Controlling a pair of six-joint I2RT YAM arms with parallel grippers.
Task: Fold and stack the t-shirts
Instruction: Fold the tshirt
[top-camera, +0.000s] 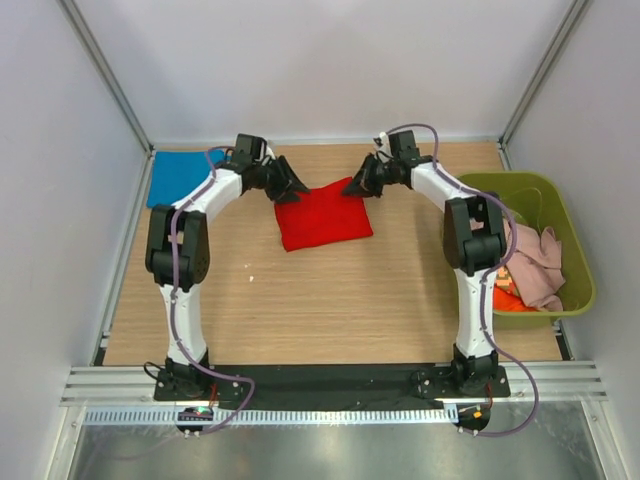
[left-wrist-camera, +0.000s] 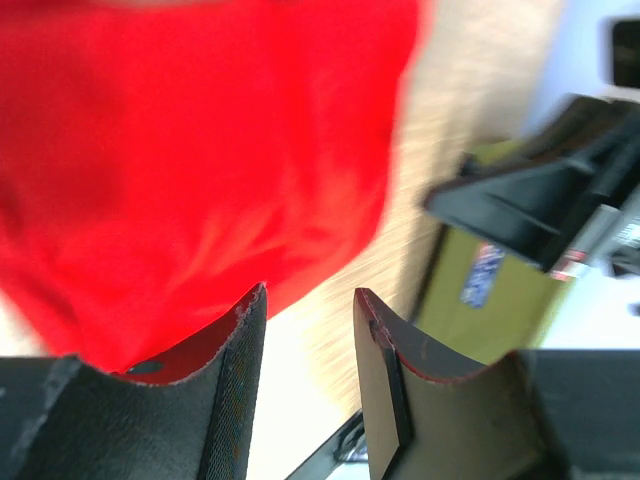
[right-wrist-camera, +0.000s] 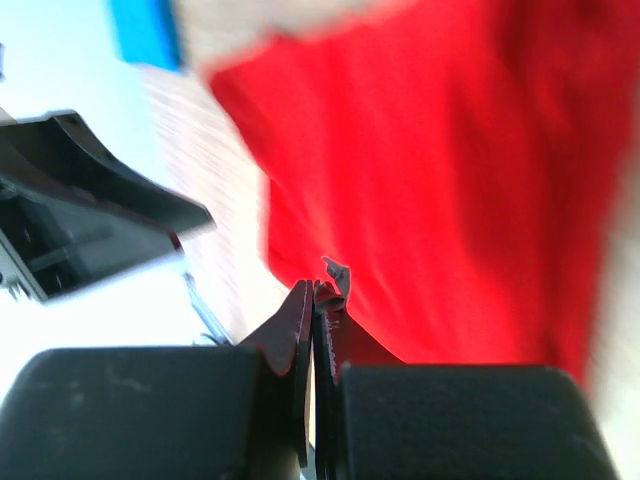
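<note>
Red cloth, the folded t-shirt (top-camera: 322, 220) lies near the worktop's (top-camera: 330, 310) far edge, long axis left to right, its far-left corner just ahead of the half-parted, empty left fingers (left-wrist-camera: 235, 390), its far-right corner at the right fingers (right-wrist-camera: 300, 330), which are pressed together.

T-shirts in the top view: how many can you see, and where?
4. The red t-shirt lies mid-table, the blue t-shirt at the far left corner, and the pink t-shirt and orange t-shirt in the green bin on the right. More may lie hidden there.
</note>
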